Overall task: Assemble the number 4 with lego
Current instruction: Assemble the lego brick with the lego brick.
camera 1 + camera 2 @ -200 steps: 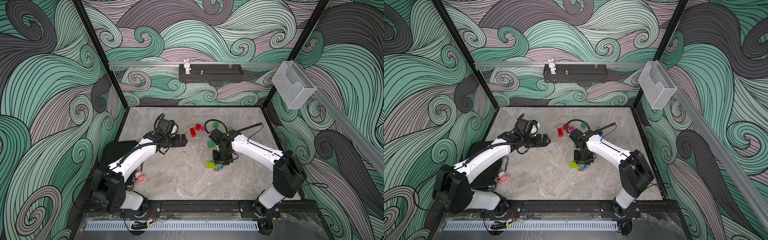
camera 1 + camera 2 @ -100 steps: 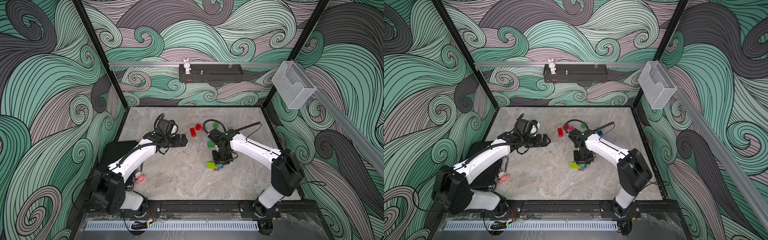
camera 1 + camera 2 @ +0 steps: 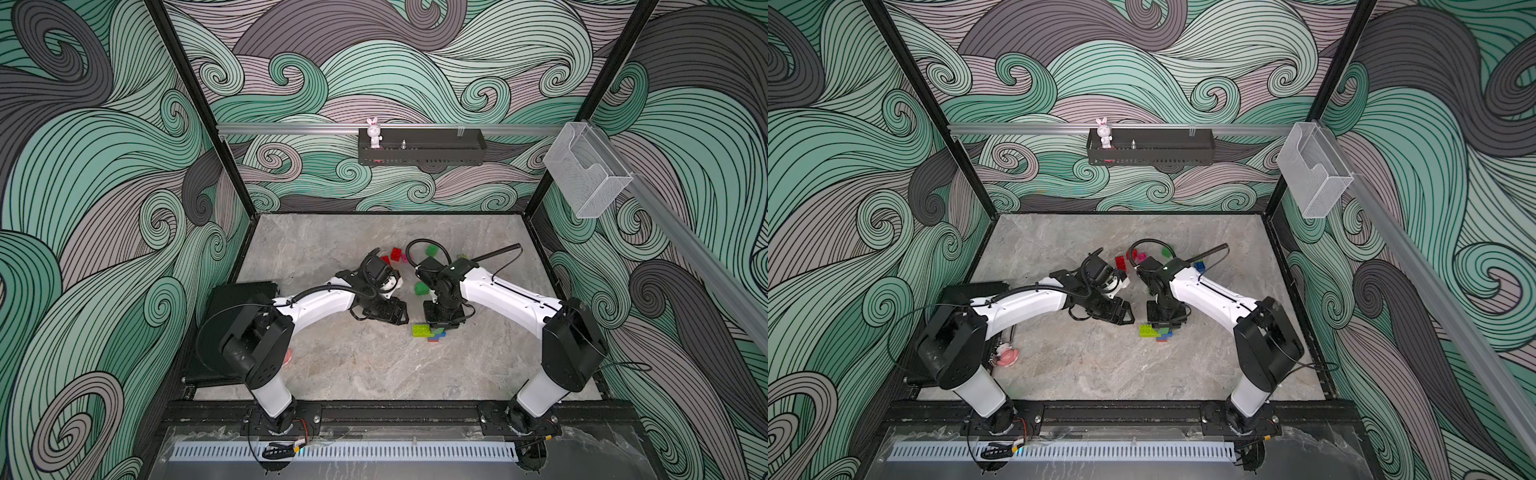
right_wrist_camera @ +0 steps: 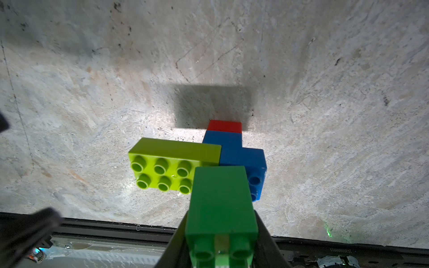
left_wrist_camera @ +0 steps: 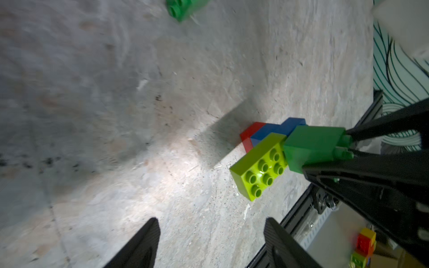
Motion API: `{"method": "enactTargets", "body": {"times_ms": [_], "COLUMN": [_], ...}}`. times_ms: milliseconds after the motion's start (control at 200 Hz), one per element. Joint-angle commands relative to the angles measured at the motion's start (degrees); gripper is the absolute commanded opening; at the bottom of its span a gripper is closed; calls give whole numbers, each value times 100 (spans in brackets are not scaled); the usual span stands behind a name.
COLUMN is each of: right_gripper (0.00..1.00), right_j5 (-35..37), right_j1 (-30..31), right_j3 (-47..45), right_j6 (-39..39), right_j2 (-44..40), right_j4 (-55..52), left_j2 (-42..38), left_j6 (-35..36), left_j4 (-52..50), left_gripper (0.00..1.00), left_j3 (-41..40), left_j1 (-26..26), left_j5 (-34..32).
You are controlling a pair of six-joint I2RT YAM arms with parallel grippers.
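Grey tabletop | right hand grips dark green brick over lime brick, likely to press on | left hand parted, empty

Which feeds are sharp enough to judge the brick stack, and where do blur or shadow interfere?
Right wrist view: lime brick crisp, hard shadow beyond the red brick, held green brick soft near the lens. Left wrist view: stack sharp, far loose green brick smeared. Both top views: even light, stack tiny.

Left gripper: shifted toward the right gripper, now near it
Lime brick: now near, ahead of its fingertips
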Motion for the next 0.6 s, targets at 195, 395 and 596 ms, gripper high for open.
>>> {"method": "enactTargets", "body": {"times_ms": [195, 395, 596], "right_gripper": [0, 0, 0], "right_j5": [-175, 98, 947], "right_j1": [49, 49, 99], "right_j3": [-374, -531, -433], "right_j6": [-249, -286, -416], "right_j2": [198, 441, 867], "right_j4": [208, -61, -611], "left_j2": [200, 341, 67], "left_j6": [116, 109, 141], "left_j4": [-97, -116, -206], "left_gripper": [57, 47, 48], "left_j3": [175, 223, 248], "left_j1": [-62, -71, 7], "left_j5": [892, 934, 589]}}
